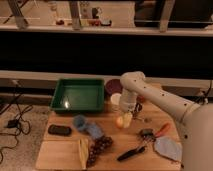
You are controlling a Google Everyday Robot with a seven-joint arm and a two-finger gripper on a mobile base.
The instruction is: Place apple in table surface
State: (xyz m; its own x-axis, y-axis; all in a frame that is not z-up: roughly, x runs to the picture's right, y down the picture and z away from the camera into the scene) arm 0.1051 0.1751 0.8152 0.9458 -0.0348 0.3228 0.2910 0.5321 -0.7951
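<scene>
Because the task wants it on the boards, I note the apple (120,121), seen against the table surface (60,150), near the tabletop's middle, just in front of the white cup (116,101); whether it touches the wood I cannot tell. My gripper (126,119) stands directly above the apple, pointing down from my arm. Whether it pinches the fruit or has let go I cannot tell. Outward: the green tray (78,95) behind-left, the grape bunch (100,146) in front-left, a blue cloth (85,125) between them.
</scene>
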